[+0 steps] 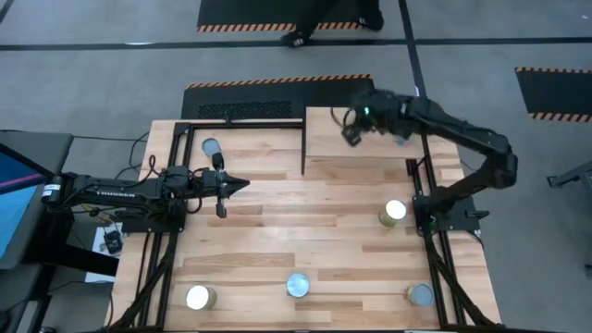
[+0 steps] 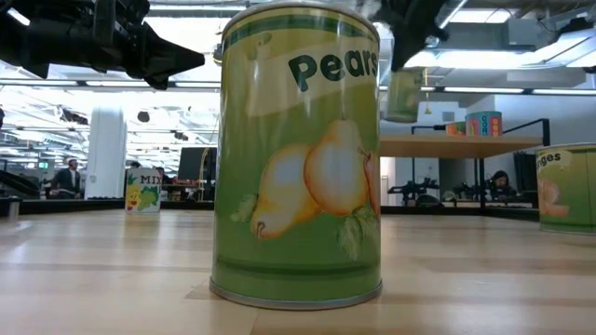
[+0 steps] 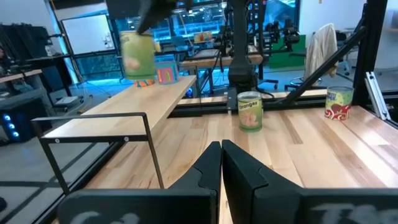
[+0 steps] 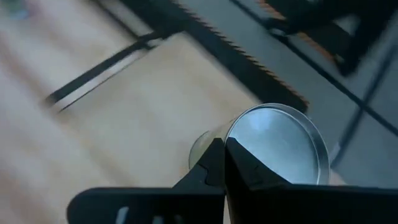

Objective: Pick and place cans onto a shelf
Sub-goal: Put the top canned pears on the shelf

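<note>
My right gripper [image 1: 353,135] is above the light-wood shelf [image 1: 370,153] at the table's far right and is shut on a green-labelled can [image 2: 402,95]. The can hangs under it, clear of the shelf board [image 2: 456,144]; it also shows in the left wrist view [image 3: 138,55]. My left gripper [image 1: 242,185] is shut and empty, level over the table's left middle, pointing toward the right edge. Small coloured cans [image 2: 475,123] stand on the shelf's far part. My right gripper holds the green can at the rim of its silver lid [image 4: 231,144], where its two fingers [image 4: 208,163] meet. The fingers come from above. The can hangs below them, lifted clear above the shelf. How much of the rim lies between the fingers is hidden by the fingers.
Cans stand upright on the table: one at the far left [image 1: 211,146], an oranges can at the right [image 1: 393,213], and three along the near edge, at the left [image 1: 199,297], the middle (pears) [image 1: 298,285] and the right [image 1: 419,294]. A person's feet [image 1: 298,37] show beyond the table.
</note>
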